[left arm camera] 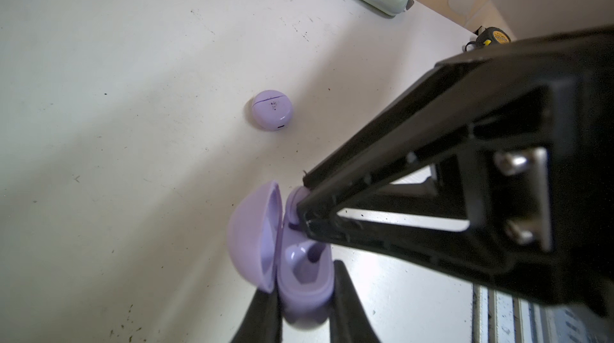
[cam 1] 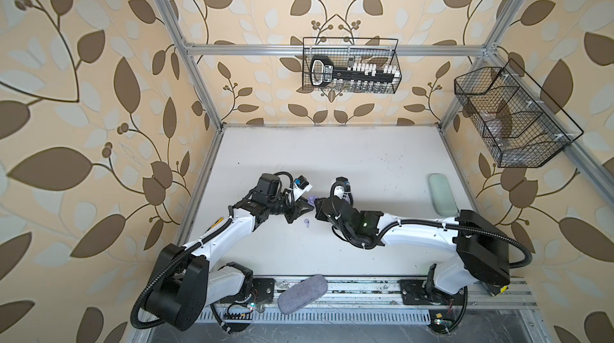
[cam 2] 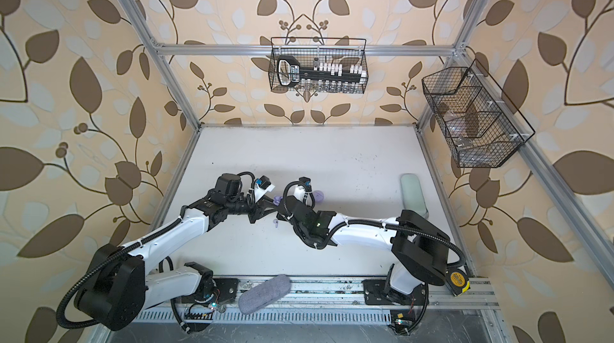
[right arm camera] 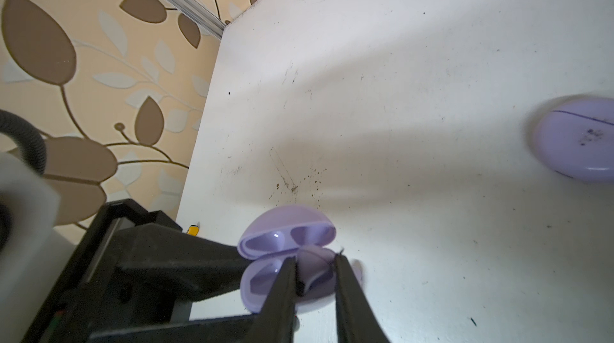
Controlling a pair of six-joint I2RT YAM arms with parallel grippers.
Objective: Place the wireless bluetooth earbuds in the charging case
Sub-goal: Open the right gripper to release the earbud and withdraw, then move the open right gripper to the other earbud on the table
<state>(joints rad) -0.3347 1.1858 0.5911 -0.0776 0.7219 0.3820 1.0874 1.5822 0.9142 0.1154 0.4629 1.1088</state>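
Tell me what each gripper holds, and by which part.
Left gripper: the open charging case, jaws across its lower half. Right gripper: one earbud, between the jaw tips; by which part cannot be told.
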